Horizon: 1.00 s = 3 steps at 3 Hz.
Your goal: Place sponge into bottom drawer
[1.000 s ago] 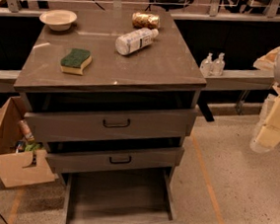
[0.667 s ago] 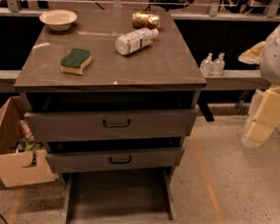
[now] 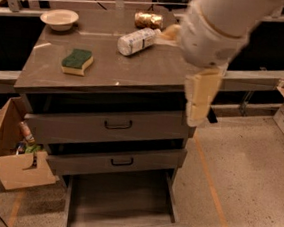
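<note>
The sponge (image 3: pixel 77 61) lies flat on the cabinet top (image 3: pixel 136 72), green side up, near the left edge and somewhat closer to the front than the back, with nothing touching it. Behind it, at the back left corner, stands a pale bowl (image 3: pixel 59 18). A white bottle (image 3: pixel 136 40) lies on its side toward the middle of the back half, and a shiny golden packet (image 3: pixel 148 20) sits just beyond it at the back edge. The robot's white arm (image 3: pixel 216 22) reaches in from the upper right over the right part of the top, and the pale tan gripper (image 3: pixel 199 103) hangs down from it in front of the cabinet's front right corner, well apart from the sponge; it is spread wide open. The bottom drawer (image 3: pixel 118 201) is pulled out toward the front, its flat floor bare. Above it are the top drawer (image 3: pixel 80 127) and the middle drawer (image 3: pixel 152 159), each with a black handle. An open cardboard box (image 3: pixel 11 168) sits on the floor just beside the cabinet's left side.
</note>
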Each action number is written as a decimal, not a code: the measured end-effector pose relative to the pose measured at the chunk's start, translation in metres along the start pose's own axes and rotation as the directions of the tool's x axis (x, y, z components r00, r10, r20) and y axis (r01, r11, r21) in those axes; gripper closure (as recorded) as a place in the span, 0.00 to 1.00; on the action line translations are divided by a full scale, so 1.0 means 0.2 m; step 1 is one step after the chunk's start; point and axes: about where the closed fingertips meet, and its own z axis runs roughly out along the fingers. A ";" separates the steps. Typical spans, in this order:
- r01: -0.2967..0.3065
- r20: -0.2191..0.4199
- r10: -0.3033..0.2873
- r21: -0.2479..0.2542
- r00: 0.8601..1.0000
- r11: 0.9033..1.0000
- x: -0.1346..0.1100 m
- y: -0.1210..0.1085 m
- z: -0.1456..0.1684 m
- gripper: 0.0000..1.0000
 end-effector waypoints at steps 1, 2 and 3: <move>0.282 0.123 -0.277 -0.024 0.953 0.959 -0.29 -0.13 0.10 0.00; 0.393 0.135 -0.389 -0.004 0.911 0.919 -0.33 -0.15 0.10 0.00; 0.394 0.134 -0.390 -0.003 0.911 0.919 -0.33 -0.15 0.10 0.00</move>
